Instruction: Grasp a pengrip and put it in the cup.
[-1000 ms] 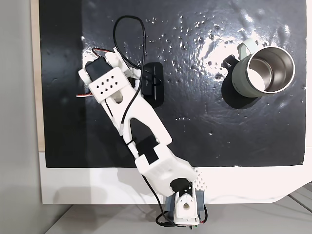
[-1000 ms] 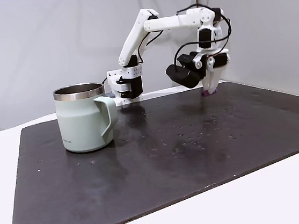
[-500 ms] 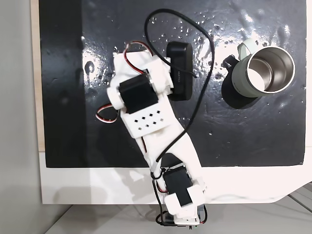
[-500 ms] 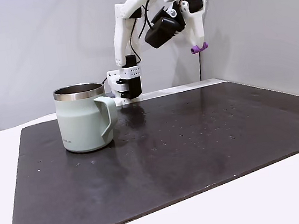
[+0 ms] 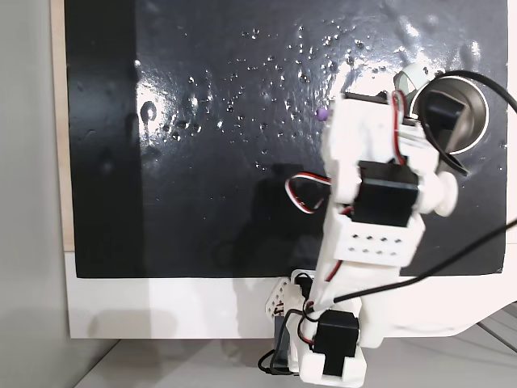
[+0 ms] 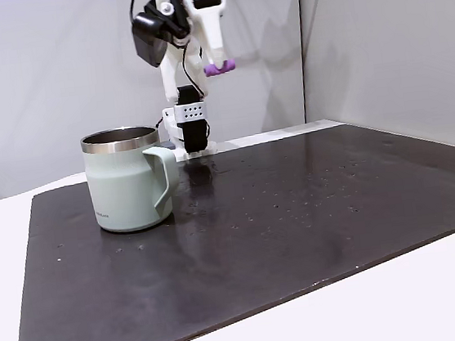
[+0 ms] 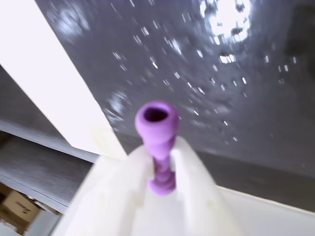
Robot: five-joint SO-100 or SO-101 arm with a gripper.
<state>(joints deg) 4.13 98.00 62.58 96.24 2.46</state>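
The fingers [image 7: 140,169] pinched the purple pengrip [image 7: 158,142] between them in the wrist view, its hollow end jutting past their tips. In a fixed view the pengrip [image 6: 218,68] hung at the fingertips, high above the desk [image 6: 314,210], up and right of the cup [image 6: 126,182].

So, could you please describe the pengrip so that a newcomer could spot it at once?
Start at the black mat and look up to the white arm's claw above the green cup. The pengrip is the small purple ridged tube pinched there, the one purple thing around.
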